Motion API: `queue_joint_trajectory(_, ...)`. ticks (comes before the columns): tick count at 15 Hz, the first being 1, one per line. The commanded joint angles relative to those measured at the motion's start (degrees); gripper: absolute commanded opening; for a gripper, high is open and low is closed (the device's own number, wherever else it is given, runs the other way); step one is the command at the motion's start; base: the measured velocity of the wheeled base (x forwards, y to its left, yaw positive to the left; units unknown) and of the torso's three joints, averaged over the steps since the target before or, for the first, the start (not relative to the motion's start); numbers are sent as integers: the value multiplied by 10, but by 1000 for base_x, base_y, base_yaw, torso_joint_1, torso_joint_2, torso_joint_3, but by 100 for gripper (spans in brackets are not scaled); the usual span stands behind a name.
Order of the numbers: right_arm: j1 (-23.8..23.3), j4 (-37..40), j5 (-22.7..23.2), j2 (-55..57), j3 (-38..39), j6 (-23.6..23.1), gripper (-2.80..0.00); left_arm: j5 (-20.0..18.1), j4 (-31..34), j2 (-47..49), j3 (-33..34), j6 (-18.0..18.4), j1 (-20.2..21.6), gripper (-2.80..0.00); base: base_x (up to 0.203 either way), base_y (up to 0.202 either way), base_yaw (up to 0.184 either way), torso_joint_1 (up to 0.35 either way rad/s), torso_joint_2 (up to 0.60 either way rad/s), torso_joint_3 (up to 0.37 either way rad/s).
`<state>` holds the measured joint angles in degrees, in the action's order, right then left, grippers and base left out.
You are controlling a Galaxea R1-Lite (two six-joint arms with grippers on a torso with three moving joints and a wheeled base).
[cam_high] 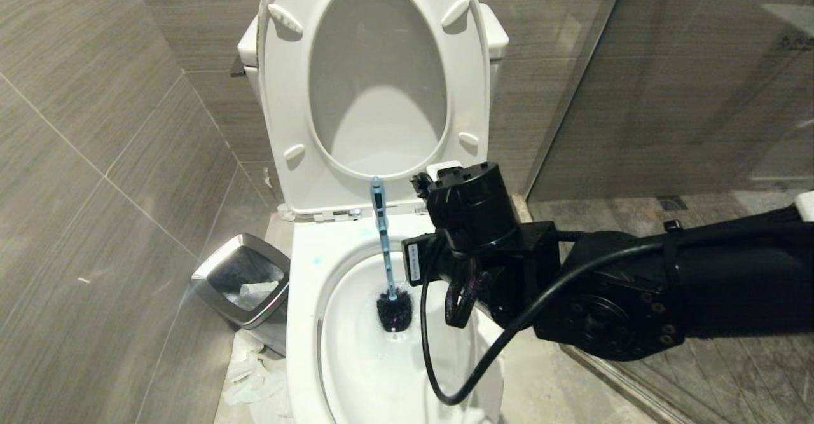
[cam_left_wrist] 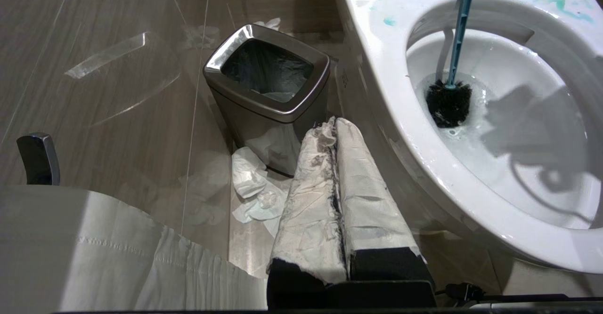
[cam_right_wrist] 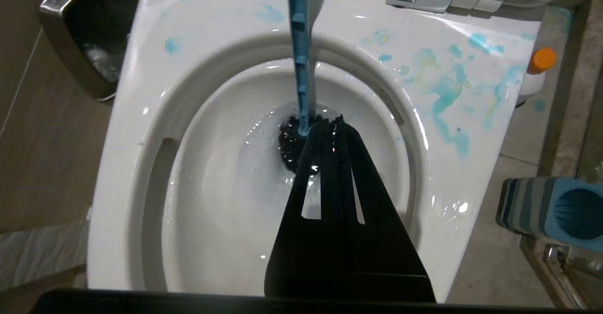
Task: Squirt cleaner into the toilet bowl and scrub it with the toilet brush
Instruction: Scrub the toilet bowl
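Observation:
The toilet brush (cam_high: pixel 383 233) stands alone in the toilet bowl (cam_high: pixel 304 297). Its black head (cam_right_wrist: pixel 288 140) sits in the water and its blue handle (cam_right_wrist: pixel 300 45) leans on the back rim, under the raised seat. My right gripper (cam_right_wrist: pixel 330 124) hangs over the bowl, shut and empty, tips just beside the brush head. My right arm (cam_high: pixel 477 220) reaches in from the right. Teal cleaner is smeared across the rim (cam_right_wrist: pixel 445 92). The cleaner bottle (cam_right_wrist: pixel 537 71), orange-capped, stands on the floor beside the toilet. My left gripper (cam_left_wrist: pixel 332 126), wrapped in white, is shut and parked low by the bowl (cam_left_wrist: pixel 386 69).
A steel waste bin (cam_high: pixel 245 278) stands left of the toilet with crumpled tissue (cam_left_wrist: pixel 254 182) on the floor beside it. The blue-grey brush holder (cam_right_wrist: pixel 549 205) sits on the floor to the toilet's right. A glass shower partition (cam_high: pixel 636 125) closes off the right side.

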<state>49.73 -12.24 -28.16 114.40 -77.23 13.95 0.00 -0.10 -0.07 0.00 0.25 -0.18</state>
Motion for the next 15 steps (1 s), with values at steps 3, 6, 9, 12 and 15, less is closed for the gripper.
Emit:
queue_joint_trajectory(3, -38, -99, -2, 62, -1, -57, -280, 0, 0, 1, 0, 0, 0, -280, 0, 0, 0, 0, 0, 0)
queue_joint_trajectory(6, -42, -246, -2, 126, -3, -134, -280, 0, 0, 1, 0, 0, 0, -280, 0, 0, 0, 0, 0, 0)
queue_joint_trajectory(9, -38, -364, 0, 186, -17, -211, -280, 0, 0, 1, 0, 0, 1, -280, 0, 0, 0, 0, 0, 0)
queue_joint_trajectory(12, -37, -385, -2, 202, -26, -233, -280, 0, 0, 1, 0, 0, 0, -280, 0, 0, 0, 0, 0, 0)
queue_joint_trajectory(15, -37, -392, -4, 201, -23, -232, 0, 0, 0, 1, 0, 0, 0, -280, 0, 0, 0, 0, 0, 0)
